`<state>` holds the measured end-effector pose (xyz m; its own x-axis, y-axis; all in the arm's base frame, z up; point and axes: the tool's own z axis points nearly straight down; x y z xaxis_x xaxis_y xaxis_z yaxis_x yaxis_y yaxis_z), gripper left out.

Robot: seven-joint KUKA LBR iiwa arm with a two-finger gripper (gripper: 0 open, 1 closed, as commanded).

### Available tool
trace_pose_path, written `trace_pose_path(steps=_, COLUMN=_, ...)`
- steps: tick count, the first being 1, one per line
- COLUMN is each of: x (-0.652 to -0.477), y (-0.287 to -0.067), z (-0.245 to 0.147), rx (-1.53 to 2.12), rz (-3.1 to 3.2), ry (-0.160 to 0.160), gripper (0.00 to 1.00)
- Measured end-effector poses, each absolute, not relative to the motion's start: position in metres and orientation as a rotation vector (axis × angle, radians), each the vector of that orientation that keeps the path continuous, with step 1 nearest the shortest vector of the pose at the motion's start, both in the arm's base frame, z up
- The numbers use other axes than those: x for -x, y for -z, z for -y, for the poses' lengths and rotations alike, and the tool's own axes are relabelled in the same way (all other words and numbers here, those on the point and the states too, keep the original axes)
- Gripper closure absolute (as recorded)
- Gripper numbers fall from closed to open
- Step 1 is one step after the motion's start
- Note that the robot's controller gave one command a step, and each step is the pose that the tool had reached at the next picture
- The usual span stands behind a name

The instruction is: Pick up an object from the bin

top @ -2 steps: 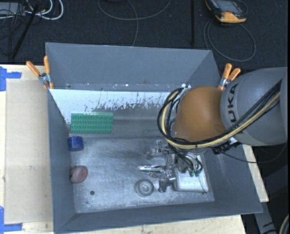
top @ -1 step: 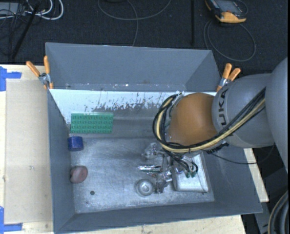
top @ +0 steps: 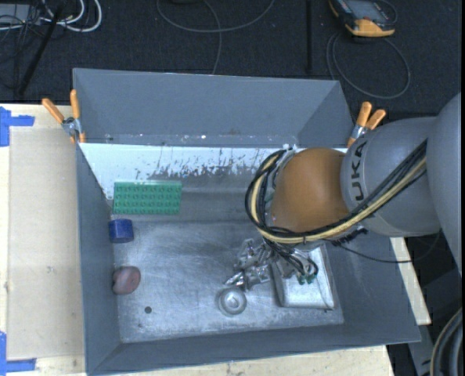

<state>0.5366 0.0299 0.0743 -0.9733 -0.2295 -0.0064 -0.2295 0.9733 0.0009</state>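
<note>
The fingers (top: 249, 271), not clearly seen as spread or clenched, are poised at lower centre-right of the frame, a silver ring (top: 232, 301) lying just below-left and a white block (top: 307, 290) just right.

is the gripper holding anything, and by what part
Cannot be told. The gripper sits low by a round silvery thing and a flat white block in the lower right of the bin; no grasp on either shows.

Bin (top: 201, 108): grey sheet metal, matt, floor scuffed & scratched. Green block (top: 146, 198): studded plastic, matt. Blue cap (top: 120, 229): smooth plastic. Pinkish lump (top: 126, 280): dull, rough-looking. Round piece (top: 232, 301): shiny metal. Tool (top: 250, 271): bare metal. Arm cover (top: 311, 190): orange, glossy.
</note>
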Motion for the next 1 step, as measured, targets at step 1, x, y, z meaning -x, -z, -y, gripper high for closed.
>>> trace_pose_path(steps=1, x=-0.5493, y=-0.2055, z=-0.02, rx=0.498, rz=-3.093, ry=0.002, gripper=1.0)
